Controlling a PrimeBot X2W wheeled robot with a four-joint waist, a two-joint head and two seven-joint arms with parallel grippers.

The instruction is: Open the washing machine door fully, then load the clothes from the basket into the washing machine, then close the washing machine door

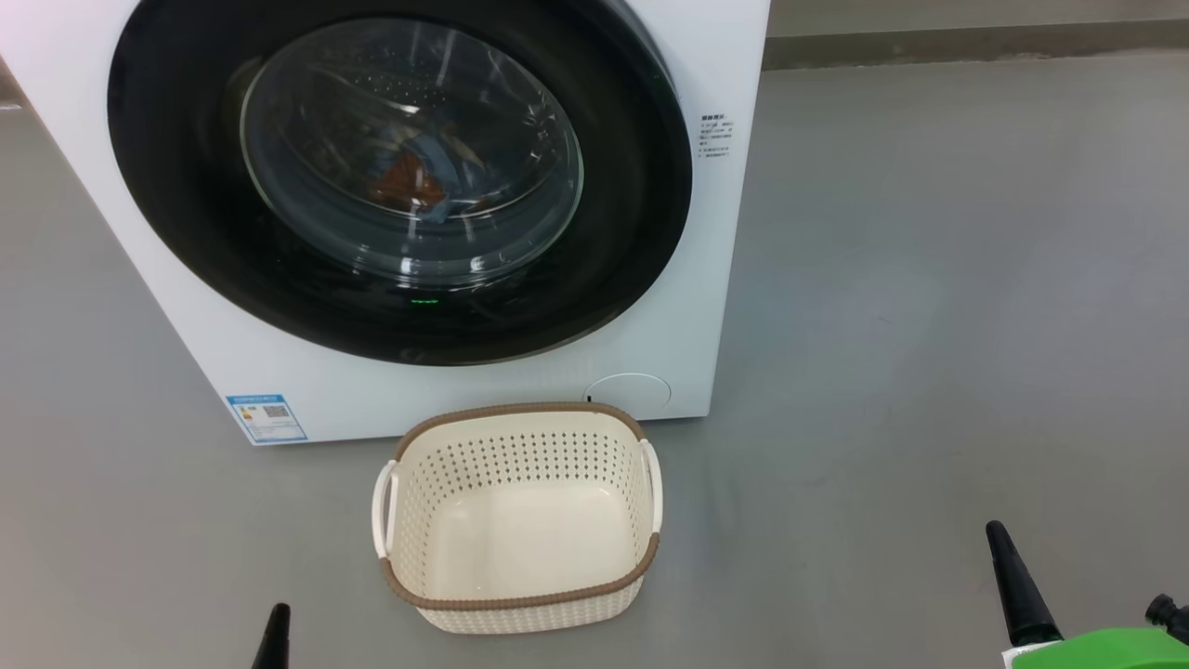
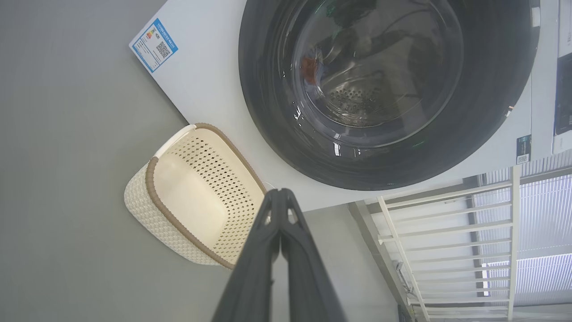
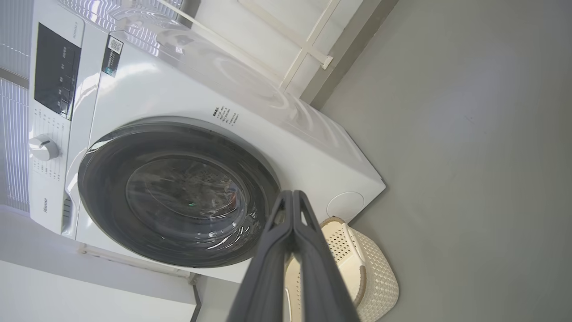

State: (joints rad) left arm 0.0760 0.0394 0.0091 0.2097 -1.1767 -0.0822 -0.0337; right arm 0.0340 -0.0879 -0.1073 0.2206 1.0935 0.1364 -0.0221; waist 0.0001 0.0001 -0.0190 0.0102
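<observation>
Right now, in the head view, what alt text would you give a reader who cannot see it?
A white washing machine with its black-ringed door closed, blue and orange clothes visible through the glass. An empty cream basket sits on the grey floor before it; the left gripper and right gripper, both shut, show at the lower corners.

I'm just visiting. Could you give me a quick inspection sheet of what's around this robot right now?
Surface: grey floor.
Washer: white, door shut.
Clothes: inside, seen through the door.
Basket: empty, on floor before washer.
Clutter: nothing seen.
Grippers: left gripper shut, empty; right gripper shut, empty.
Cables: perhaps a dark cord near the washer, unclear.
Surroundings: white railing beside the washer.
</observation>
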